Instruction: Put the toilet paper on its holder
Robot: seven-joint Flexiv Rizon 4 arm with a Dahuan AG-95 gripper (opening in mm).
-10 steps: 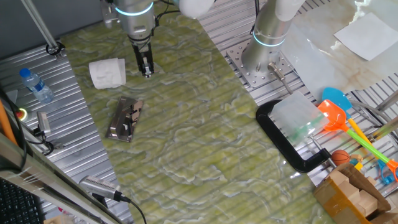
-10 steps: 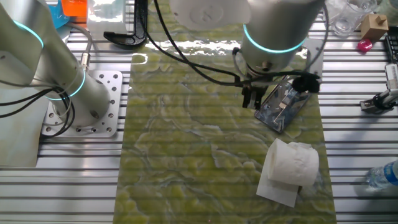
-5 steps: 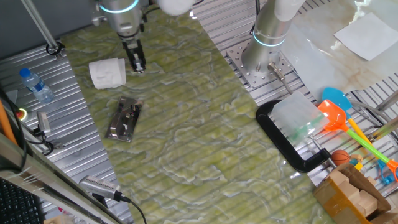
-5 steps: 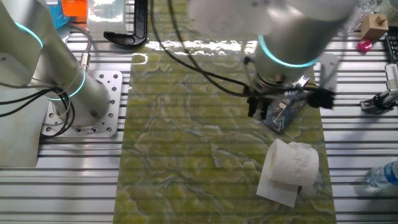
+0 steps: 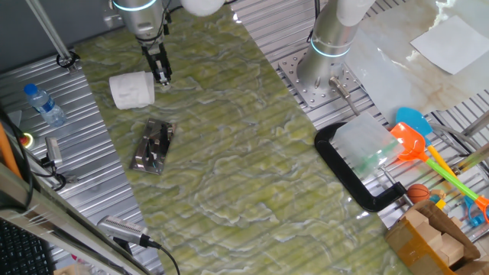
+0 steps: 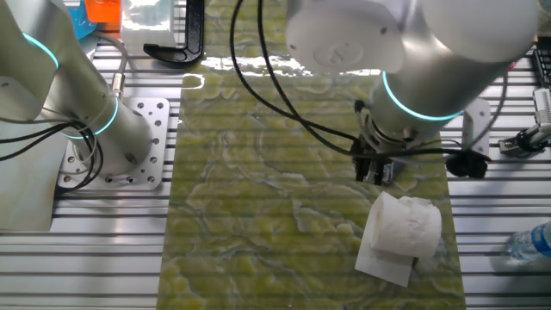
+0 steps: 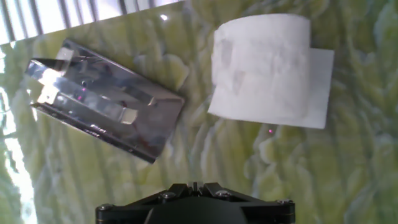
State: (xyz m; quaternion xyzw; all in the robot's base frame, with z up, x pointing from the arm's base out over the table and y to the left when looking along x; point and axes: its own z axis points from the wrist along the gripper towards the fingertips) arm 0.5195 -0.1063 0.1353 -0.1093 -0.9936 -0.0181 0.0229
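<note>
The toilet paper (image 5: 131, 89) is a white roll lying on its side on the green mat, with a loose sheet under it (image 6: 403, 226). In the hand view the toilet paper (image 7: 261, 65) is at the upper right. The holder (image 5: 154, 146), a shiny metal plate with a bracket along its middle, lies flat on the mat a little apart from the roll; in the hand view the holder (image 7: 106, 99) is at the upper left. My gripper (image 5: 162, 76) hovers just beside the roll, shut and holding nothing (image 6: 374, 176) (image 7: 194, 185). The arm hides most of the holder in the other fixed view.
A big black C-shaped clamp (image 5: 348, 179) lies at the mat's right edge. The second arm's base (image 5: 325, 76) stands behind it. A water bottle (image 5: 42, 103) stands on the metal slats left of the roll. Colourful toys (image 5: 416, 141) crowd the far right.
My gripper has travelled from above the holder towards the toilet paper and now hangs beside the roll. The roll and holder have not moved.
</note>
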